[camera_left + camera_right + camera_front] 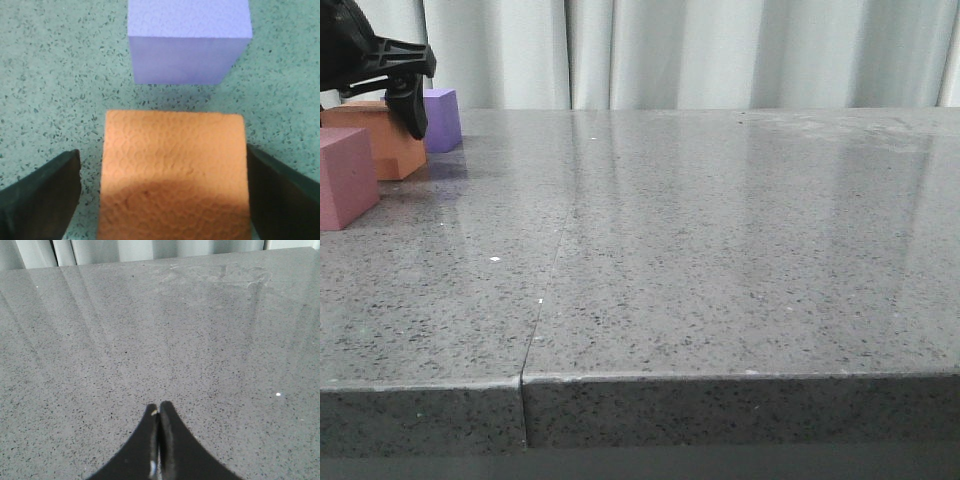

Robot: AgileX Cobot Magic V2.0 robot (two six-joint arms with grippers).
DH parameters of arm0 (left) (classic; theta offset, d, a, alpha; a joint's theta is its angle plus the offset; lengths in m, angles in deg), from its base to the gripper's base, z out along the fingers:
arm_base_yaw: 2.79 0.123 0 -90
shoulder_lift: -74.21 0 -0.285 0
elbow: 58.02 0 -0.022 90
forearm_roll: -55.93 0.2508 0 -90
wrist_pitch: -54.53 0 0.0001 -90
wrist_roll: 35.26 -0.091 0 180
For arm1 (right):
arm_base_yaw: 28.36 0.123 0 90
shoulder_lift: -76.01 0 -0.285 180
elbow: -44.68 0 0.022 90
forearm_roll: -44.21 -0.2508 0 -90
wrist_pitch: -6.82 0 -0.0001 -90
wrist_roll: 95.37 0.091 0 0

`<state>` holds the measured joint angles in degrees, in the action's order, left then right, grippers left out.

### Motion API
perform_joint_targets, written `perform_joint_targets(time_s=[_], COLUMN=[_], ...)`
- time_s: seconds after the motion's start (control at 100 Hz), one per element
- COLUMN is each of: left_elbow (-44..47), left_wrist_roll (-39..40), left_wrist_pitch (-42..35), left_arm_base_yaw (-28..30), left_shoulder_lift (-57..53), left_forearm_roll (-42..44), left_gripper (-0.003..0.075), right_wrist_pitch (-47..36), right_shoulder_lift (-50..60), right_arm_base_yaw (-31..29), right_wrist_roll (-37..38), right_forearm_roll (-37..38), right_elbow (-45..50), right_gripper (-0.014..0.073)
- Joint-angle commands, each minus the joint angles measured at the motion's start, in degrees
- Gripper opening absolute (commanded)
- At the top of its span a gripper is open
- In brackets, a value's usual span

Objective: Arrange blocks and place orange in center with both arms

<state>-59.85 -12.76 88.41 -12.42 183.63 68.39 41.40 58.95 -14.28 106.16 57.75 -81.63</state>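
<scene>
Orange cube [174,175] is the landmark here: it sits at the far left of the grey speckled tabletop [720,260], which is by far the largest thing in view and runs out to a pale curtain [720,50] behind. Beyond the orange cube, with a narrow strip of tabletop between them, stands the purple cube [189,42]; nearer the camera than the orange cube and partly in front of it in the front view is the pink-red cube [345,178], though whether those two touch cannot be told. The left gripper [162,192] hangs over the orange cube with its fingers [42,195] spread wide, one on each side of the cube, neither visibly pressing it. The right gripper [160,440] is well away from the orange cube, over bare tabletop, its fingers pressed together and holding nothing. As a judgement, the risks lie in the crowding: closing or lowering off-centre could nudge the orange cube into the purple one, and the soft-looking foam might twist or squeeze out of a lopsided grip; lifting it could also brush the pink-red cube if they do touch. No brand, label or writing can be read on any cube, gripper or surface.
</scene>
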Motion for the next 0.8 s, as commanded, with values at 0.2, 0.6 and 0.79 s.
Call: perform_joint_targets(time_s=[0.2,0.6,0.79], left_elbow=[-1.47,-0.72,2.1], left_wrist_roll=[0.47,0.47,0.47], left_wrist_pitch=[-3.87,-4.08,-4.3], left_arm_base_yaw=[-0.18,-0.28,-0.28], left_shoulder_lift=[-10.25,-20.28,-25.07], left_forearm_roll=[-0.1,-0.09,-0.09], left_gripper=[0.0617,0.0049,-0.002], right_wrist_pitch=[-4.06,-4.06,-4.06], right_shoulder_lift=[-0.52,-0.52,-0.52], right_arm_base_yaw=[-0.13,-0.13,-0.13], right_wrist_roll=[-0.72,-0.72,-0.72], right_forearm_roll=[1.27,1.27,1.27], right_elbow=[-1.34,-1.34,-1.34], right_gripper=[-0.0067,-0.0067,-0.0067])
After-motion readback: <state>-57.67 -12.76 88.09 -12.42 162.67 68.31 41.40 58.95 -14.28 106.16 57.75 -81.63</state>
